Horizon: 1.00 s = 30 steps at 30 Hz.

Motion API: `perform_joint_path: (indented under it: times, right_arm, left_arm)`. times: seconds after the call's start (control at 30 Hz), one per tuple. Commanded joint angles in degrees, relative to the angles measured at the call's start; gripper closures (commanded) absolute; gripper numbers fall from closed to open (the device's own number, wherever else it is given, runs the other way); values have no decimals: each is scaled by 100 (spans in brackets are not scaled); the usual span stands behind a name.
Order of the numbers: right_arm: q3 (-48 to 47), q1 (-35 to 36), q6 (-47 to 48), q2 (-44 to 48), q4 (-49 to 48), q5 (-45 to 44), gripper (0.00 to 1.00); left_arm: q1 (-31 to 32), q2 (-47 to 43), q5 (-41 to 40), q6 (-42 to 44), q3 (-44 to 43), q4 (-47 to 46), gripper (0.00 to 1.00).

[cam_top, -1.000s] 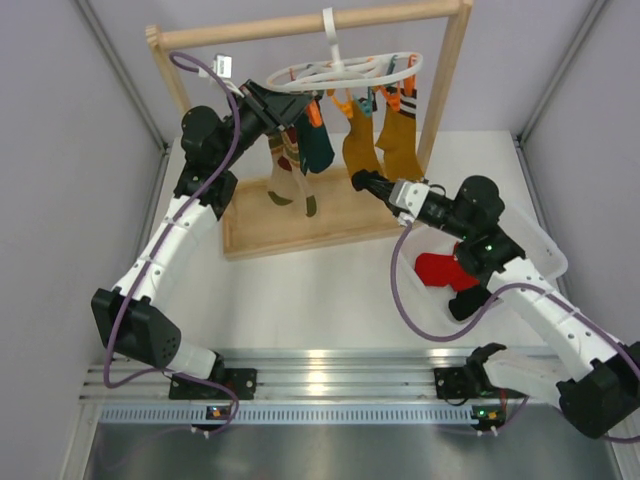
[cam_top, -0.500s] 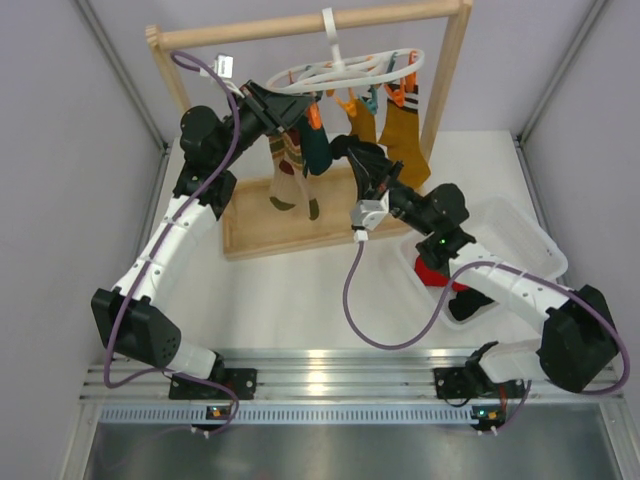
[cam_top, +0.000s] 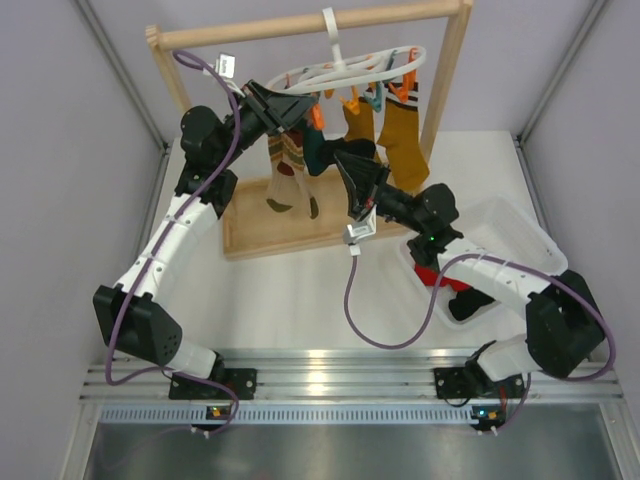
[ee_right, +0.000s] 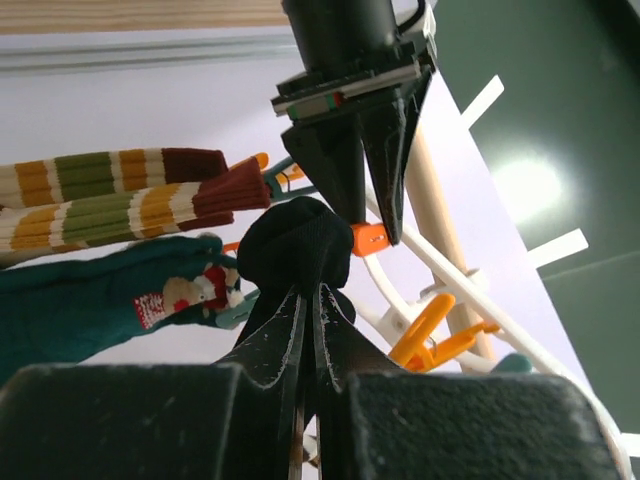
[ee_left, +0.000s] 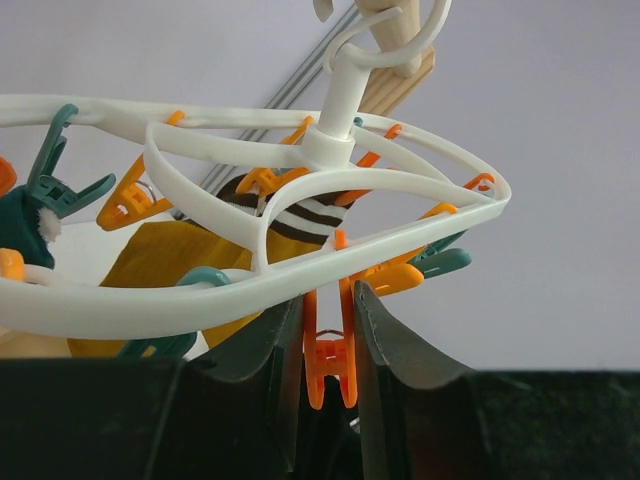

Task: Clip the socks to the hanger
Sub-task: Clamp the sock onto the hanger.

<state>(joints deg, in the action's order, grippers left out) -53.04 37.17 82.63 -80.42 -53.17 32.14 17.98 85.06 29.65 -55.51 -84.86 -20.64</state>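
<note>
Gripped a small plain black sock (ee_right: 295, 245), bunched, in the fully closed jaws of the right gripper (ee_right: 308, 300), cuff end poking past the fingertips. Pinched one small orange plastic clip (ee_left: 330, 360) between the jaws of the left gripper (ee_left: 328, 305), part-closed on it, under the rim of the white plastic ring-shaped hanger (ee_left: 200, 300). Found the sock just beside that clip, on its lower left in the right wrist view; could not tell touching or apart. Judged the sock's long axis to run back along the right fingers, so the coming move looked like a short push of the cuff toward the clip's mouth. Noted both arms at the clip: left on it, right nearest the sock. Counted on the hanger two mustard-yellow socks (cam_top: 402, 140), two brown-green striped socks (ee_right: 110, 200), one teal sock (ee_right: 90, 300). Counted one red sock (cam_top: 437, 270) in the white plastic tub (cam_top: 530, 245), well apart from the hanger.
</note>
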Motion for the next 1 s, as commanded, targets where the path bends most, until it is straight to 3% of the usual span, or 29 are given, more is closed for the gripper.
perform_joint_path:
  times: [0.0, 0.37, 0.97]
  right_arm:
    - [-348, 98, 437, -148, -326, 477, 100]
    - [-673, 98, 658, -580, -589, 679, 100]
    - [-1156, 107, 544, -720, 87, 785, 100]
  left_arm:
    - [22, 11, 498, -127, 48, -335, 100]
    - [22, 20, 612, -153, 92, -361, 100]
    - [22, 64, 727, -241, 110, -440, 100]
